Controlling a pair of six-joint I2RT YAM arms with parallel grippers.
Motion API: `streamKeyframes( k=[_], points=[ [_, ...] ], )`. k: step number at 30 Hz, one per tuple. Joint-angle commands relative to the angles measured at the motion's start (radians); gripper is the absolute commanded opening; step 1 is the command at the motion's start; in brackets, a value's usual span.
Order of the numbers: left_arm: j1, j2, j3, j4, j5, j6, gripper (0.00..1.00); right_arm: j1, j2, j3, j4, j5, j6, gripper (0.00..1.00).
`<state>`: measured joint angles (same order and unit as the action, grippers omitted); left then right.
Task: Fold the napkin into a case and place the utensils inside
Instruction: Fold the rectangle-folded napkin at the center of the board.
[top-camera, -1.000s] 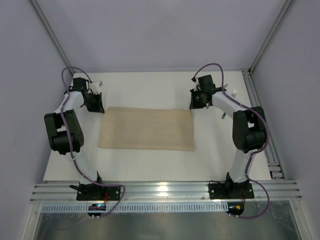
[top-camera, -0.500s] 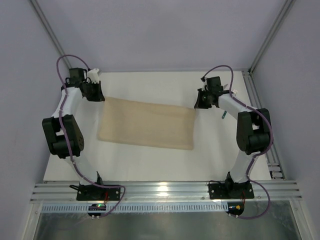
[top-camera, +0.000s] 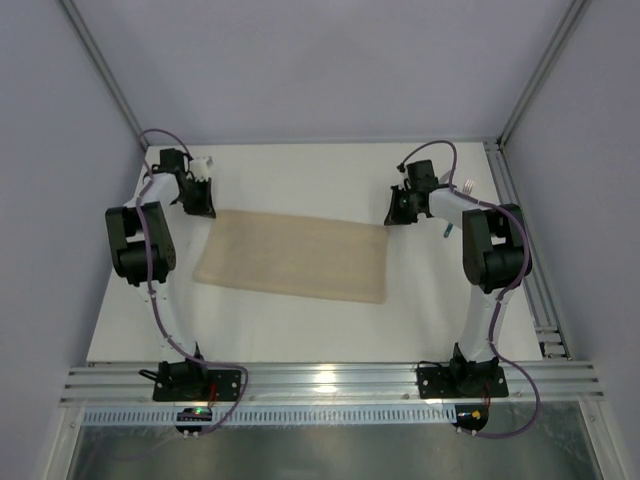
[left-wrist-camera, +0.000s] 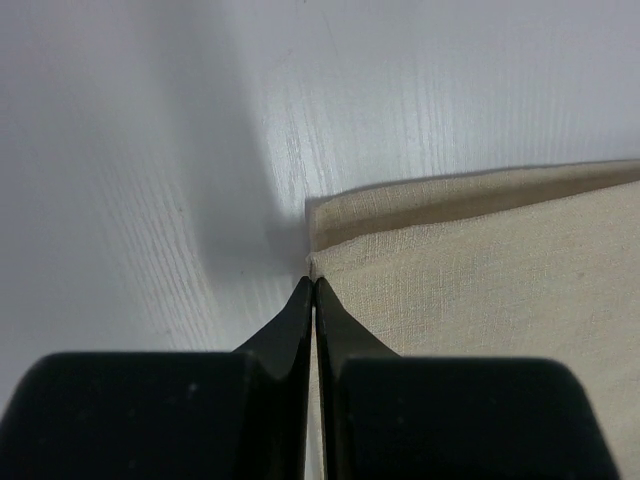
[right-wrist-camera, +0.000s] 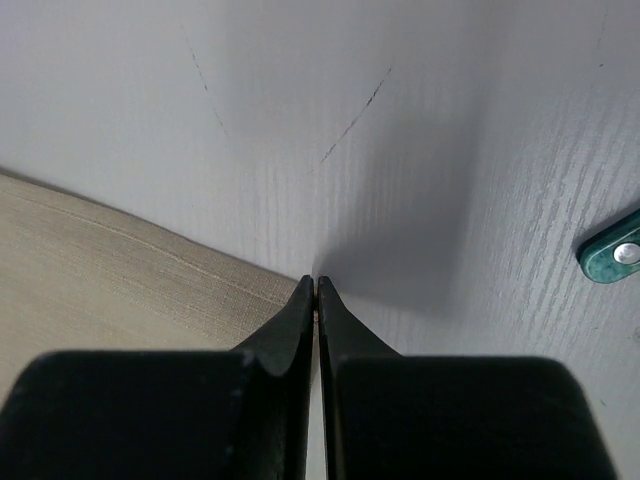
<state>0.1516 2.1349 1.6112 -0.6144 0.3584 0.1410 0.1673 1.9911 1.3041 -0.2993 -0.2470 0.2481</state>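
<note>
Napkin (top-camera: 292, 257) pinched at both far corners

At the far left of the white surface (top-camera: 300, 330), the left hand (top-camera: 207, 211) points down onto the napkin's far-left corner, with its arm folded back along the left edge. The left wrist view shows this hand clenched. Its black tips are pressed together right at the corner, and a small peak of cloth is caught between them. The cloth is doubled here: a lower layer shows as a narrow strip beyond the far edge of the top layer.

Across the middle, the napkin lies flat as a wide beige oblong, slightly skewed, with its right end sitting a little nearer the arm bases than its left.

At the far-right corner, the right hand (top-camera: 393, 219) is clenched too. In the right wrist view its tips meet on the edge of the cloth, which runs in beneath them from the left.

Further right, the teal-green handle end of a utensil (right-wrist-camera: 610, 258) rests on the bare surface, apart from the napkin. From above it is only a teal sliver by the right forearm, and I cannot tell whether it is the knife or the fork.
</note>
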Motion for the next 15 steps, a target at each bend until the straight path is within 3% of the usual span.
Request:
streamKeyframes(
  k=[1,15],
  points=[
    [0.000,-0.029,0.036,0.024,-0.033,0.003,0.00,-0.002,0.003,0.053,0.029,0.006,0.008,0.04],
    [-0.014,-0.052,0.016,0.048,-0.030,0.003,0.00,0.008,-0.006,0.075,0.014,0.034,-0.003,0.04]
  ],
)
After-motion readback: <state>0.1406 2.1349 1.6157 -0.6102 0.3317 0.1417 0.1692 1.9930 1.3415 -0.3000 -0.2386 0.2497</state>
